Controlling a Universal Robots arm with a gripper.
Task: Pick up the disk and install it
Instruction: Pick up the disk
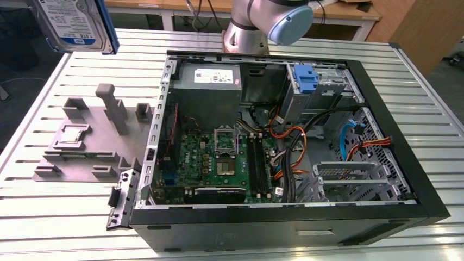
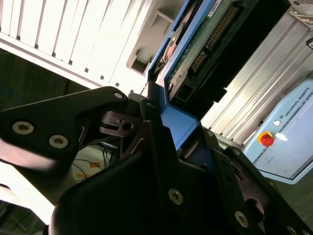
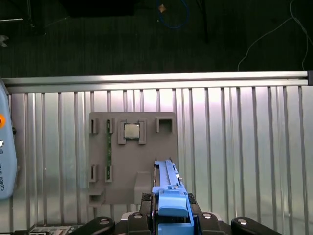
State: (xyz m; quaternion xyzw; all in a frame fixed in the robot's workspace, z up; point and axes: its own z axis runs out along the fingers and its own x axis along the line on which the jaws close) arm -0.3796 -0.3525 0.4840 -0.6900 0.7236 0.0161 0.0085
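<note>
The disk (image 1: 76, 24) hangs high above the slatted table at the exterior view's far left, upright, its blue-and-white label and blue rail showing. In the first wrist view the disk (image 3: 167, 188) appears edge-on, directly above the grey fixture (image 3: 132, 156). My gripper (image 3: 168, 208) is shut on its blue rail. The second wrist view shows the disk's green circuit board (image 2: 195, 54), with the black fingers (image 2: 156, 132) clamped on the blue edge. The open computer case (image 1: 406, 179) lies to the exterior view's right of the disk.
A blue upright latch (image 1: 308, 81) stands at a drive bay in the case's far corner. The grey fixture (image 1: 94, 136) carries a small chip (image 1: 73, 136) and tall posts. The arm's base (image 1: 254, 27) stands behind the case. A pendant (image 2: 288, 132) lies on the table.
</note>
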